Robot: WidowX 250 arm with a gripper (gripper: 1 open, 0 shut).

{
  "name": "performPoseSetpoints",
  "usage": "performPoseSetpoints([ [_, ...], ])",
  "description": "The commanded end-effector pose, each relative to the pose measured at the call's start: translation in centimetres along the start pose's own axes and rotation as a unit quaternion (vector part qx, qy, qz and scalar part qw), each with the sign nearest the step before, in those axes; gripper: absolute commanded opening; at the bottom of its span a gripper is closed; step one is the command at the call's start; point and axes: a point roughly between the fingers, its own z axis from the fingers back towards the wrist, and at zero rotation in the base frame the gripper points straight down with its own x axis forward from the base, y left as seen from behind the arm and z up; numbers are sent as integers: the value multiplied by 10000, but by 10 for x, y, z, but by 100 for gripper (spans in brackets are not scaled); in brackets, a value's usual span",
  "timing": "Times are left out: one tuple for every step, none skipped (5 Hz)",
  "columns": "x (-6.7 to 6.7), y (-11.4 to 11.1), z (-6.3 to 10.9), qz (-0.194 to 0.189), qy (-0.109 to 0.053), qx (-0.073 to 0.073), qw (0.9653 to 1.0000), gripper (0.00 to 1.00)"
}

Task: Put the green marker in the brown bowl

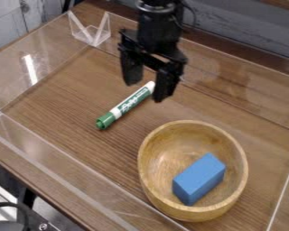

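Observation:
The green marker (124, 107), white-barrelled with a dark green cap at its lower-left end, lies flat on the wooden table left of centre. My black gripper (148, 79) hangs open and pointing down just above the marker's upper-right end, its fingers empty. The brown bowl (158, 173), wide and of light wood, sits at the lower right.
A blue rectangular block (199, 178) lies inside the bowl. Clear acrylic walls (39, 50) ring the table, with a folded clear piece (89, 30) at the back left. The table's near edge (44, 189) runs along the lower left.

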Motion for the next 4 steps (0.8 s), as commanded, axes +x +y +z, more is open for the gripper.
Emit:
performPoseSetpoints([
  [-8, 15, 10, -296, -323, 144, 9989, 100],
  [-20, 28, 5, -385, -401, 213, 9982, 100],
  [-27, 40, -3, -413, -432, 252, 9979, 100],
  [-28, 46, -13, -467, -441, 243, 9976, 100],
])
